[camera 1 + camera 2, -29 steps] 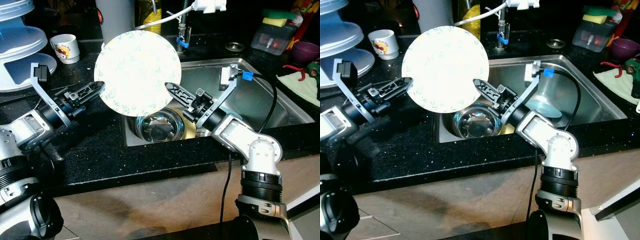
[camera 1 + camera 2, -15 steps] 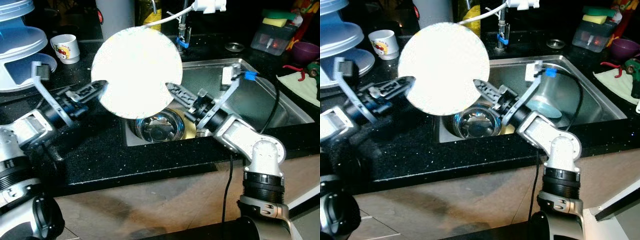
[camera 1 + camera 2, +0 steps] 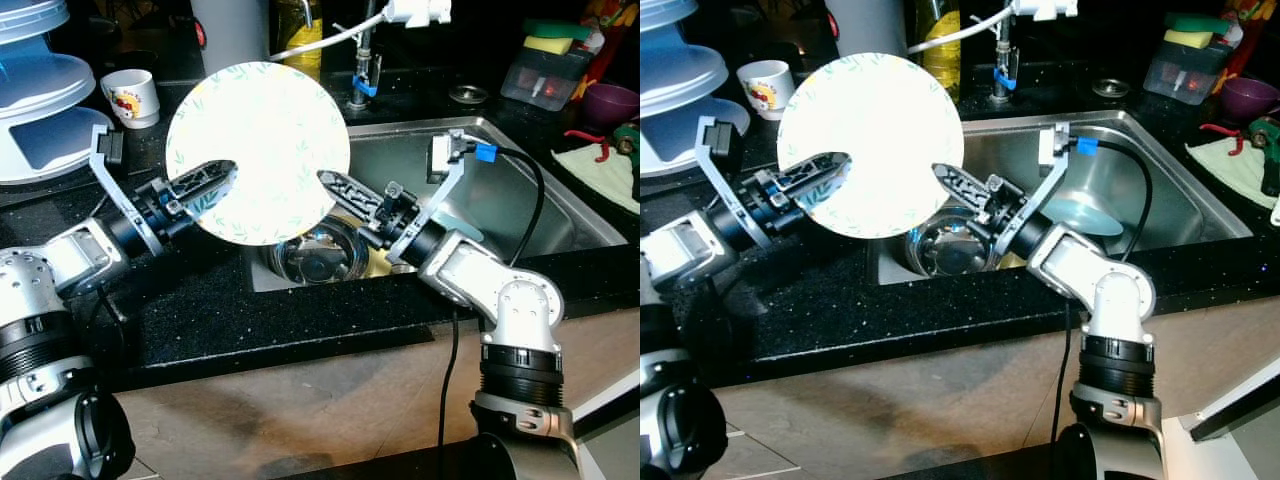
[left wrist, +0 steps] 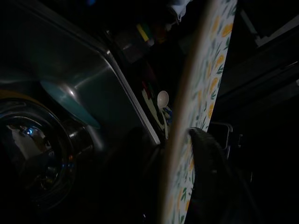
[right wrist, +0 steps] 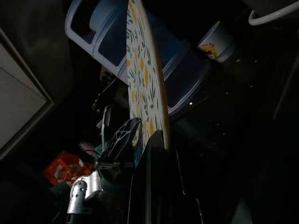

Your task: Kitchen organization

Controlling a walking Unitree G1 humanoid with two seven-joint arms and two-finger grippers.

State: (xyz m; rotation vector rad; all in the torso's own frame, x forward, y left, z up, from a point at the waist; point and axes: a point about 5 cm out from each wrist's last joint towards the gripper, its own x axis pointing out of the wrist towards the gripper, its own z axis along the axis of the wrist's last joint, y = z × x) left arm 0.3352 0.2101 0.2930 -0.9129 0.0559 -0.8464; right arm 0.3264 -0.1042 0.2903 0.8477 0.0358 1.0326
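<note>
Silver arms with black ribbed joints, black latticed fingers, a black cable, blue connector.

The plate (image 3: 262,140) looks like glazed ceramic, smooth and glossy, its pale face glaring under the light, with a printed pattern of green leaves and orange shapes. The sink (image 3: 520,190) is brushed stainless steel with a dull sheen, and the bowl (image 3: 310,262) in it is polished metal, mirror-bright. The counter (image 3: 200,300) is black polished stone, speckled with fine glints. The mug (image 3: 131,96) is glossy white ceramic with a printed picture. The rack (image 3: 40,110) is smooth pale-blue plastic. Both arms have matt silver metal shells; the left gripper (image 3: 205,182) and right gripper (image 3: 340,190) are matt black plastic. The sponge (image 3: 550,44) looks soft and porous.
</note>
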